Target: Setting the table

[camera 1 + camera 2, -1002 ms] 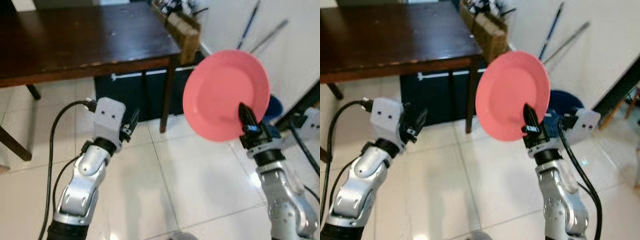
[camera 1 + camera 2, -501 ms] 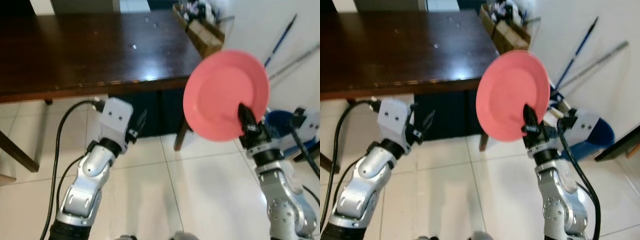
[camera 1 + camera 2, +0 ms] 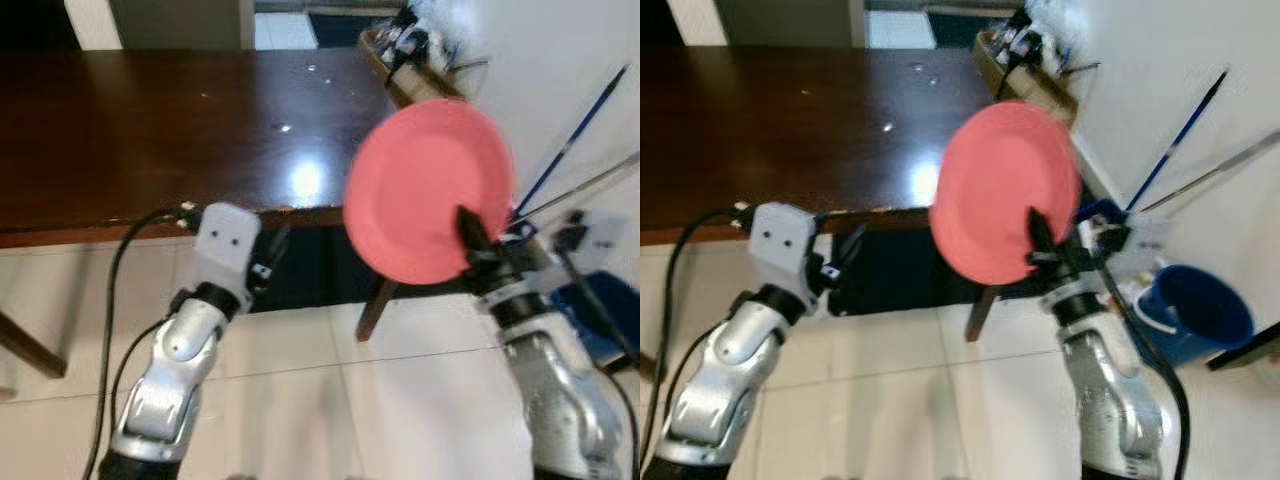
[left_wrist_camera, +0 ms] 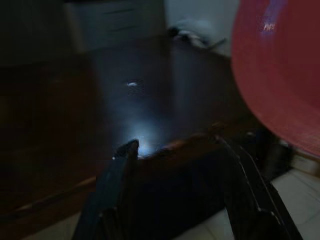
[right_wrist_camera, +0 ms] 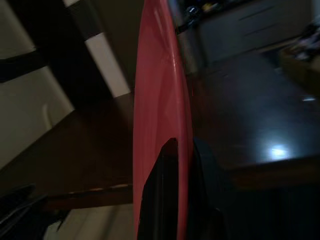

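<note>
Dark wood tabletop (image 3: pixel 150 130), 12 o'clock; white tiled floor (image 3: pixel 300 400). Right gripper (image 3: pixel 470 232) fingers pinching pink plate (image 3: pixel 425 185), upright; left gripper (image 3: pixel 268 255) fingers spread.

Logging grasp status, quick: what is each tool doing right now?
Left tool: open, holding nothing.
Right tool: shut on the pink plate, gripping its rim, plate nearly upright.

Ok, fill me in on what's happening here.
The robot stands at a dark wooden table, setting it. Its right gripper pinches the rim of a pink plate, held upright in the air by the table's corner, not yet on it. The left gripper is open and holds nothing, low before the table's edge.
</note>
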Motion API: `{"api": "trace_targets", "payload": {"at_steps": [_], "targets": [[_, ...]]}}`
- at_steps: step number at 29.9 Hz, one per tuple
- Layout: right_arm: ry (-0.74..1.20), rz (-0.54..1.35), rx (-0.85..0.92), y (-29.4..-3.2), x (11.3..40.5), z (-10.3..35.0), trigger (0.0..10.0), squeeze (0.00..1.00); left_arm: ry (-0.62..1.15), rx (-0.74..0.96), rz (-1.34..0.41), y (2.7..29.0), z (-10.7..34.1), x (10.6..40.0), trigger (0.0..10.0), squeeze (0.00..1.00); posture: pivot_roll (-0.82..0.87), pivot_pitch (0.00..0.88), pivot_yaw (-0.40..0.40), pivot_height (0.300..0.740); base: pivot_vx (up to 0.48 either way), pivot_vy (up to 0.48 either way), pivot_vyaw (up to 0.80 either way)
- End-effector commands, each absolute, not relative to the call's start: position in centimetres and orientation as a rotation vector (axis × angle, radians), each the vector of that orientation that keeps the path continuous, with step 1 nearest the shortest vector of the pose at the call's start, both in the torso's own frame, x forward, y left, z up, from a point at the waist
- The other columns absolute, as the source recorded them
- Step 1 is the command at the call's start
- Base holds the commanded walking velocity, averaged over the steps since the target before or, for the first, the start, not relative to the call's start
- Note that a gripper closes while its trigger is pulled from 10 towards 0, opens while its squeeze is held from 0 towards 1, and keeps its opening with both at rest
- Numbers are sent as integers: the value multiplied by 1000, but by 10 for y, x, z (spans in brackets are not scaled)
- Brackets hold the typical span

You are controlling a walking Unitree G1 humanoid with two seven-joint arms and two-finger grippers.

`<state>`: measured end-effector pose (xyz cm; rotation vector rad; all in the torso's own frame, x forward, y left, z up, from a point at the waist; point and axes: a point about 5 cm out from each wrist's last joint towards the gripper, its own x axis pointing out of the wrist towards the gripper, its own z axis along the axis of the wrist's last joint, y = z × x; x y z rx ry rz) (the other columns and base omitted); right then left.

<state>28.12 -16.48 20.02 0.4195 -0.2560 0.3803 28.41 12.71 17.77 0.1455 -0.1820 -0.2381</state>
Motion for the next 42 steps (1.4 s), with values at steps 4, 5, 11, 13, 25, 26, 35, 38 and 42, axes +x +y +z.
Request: {"api": "trace_targets", "payload": {"at_steps": [4, 5, 11, 13, 25, 26, 35, 38, 42], "targets": [[-221, 441, 414, -157, 288, 196, 10000, 0, -188, 143, -241, 122, 178, 282, 10000, 8, -122, 48, -14, 740, 439, 0, 0], [-219, 453, 419, -154, 289, 195, 10000, 0, -188, 143, -240, 122, 178, 282, 10000, 8, -121, 48, -14, 740, 431, 0, 0], [-209, 498, 431, -142, 292, 194, 10000, 0, -192, 144, -235, 121, 178, 281, 10000, 8, -114, 41, -13, 740, 428, 0, 0], [-209, 502, 432, -141, 292, 193, 10000, 0, -196, 148, -238, 121, 179, 282, 10000, 8, -115, 38, -10, 740, 424, 0, 0], [-217, 472, 431, -147, 294, 191, 10000, 0, -208, 153, -263, 114, 180, 284, 10000, 8, -129, 24, 5, 740, 423, 0, 0], [-218, 469, 435, -148, 294, 191, 10000, 0, -209, 153, -266, 113, 181, 284, 10000, 8, -130, 22, 6, 740, 412, 0, 0], [-229, 437, 453, -153, 294, 190, 10000, 0, -224, 158, -307, 104, 183, 283, 10000, 12, -136, 18, 15, 740, 328, -253, 0], [-230, 435, 452, -154, 294, 190, 10000, 0, -224, 153, -312, 103, 183, 283, 10000, 8, -136, 18, 15, 740, 283, -372, 0], [-232, 428, 449, -156, 294, 190, 10000, 0, -211, 131, -320, 102, 183, 283, 10000, 0, -145, 21, 12, 740, 69, 0, 0]]}}
